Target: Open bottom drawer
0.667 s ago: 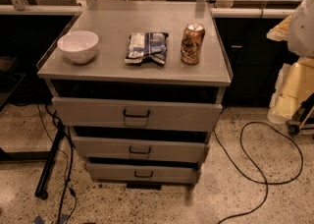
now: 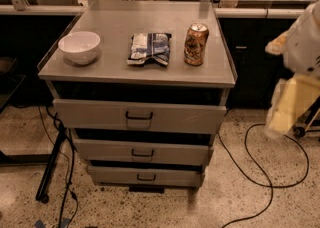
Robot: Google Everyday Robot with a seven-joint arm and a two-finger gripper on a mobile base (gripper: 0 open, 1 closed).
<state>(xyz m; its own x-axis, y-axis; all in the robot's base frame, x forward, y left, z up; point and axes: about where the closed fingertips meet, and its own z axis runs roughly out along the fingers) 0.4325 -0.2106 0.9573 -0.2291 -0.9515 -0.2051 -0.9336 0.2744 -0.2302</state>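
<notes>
The grey metal cabinet [image 2: 135,74] has three drawers. The bottom drawer [image 2: 110,174] is the lowest one, with a small black bar handle [image 2: 146,177] at its centre, just above the floor. Its front sits a little further back than the two drawer fronts above it. My gripper [image 2: 289,106] hangs at the right edge of the view, pale yellow under the white arm [image 2: 305,42]. It is to the right of the cabinet, somewhat higher than the cabinet top, and touches nothing.
On the cabinet top stand a white bowl [image 2: 79,47], a crumpled snack bag [image 2: 149,48] and a brown can [image 2: 195,44]. Black cables [image 2: 260,172] loop on the speckled floor at right. A black stand leg [image 2: 52,164] leans at the cabinet's left. Dark counters run behind.
The arm and gripper at the right have shifted slightly down and left. The drawers and the things on top have not moved.
</notes>
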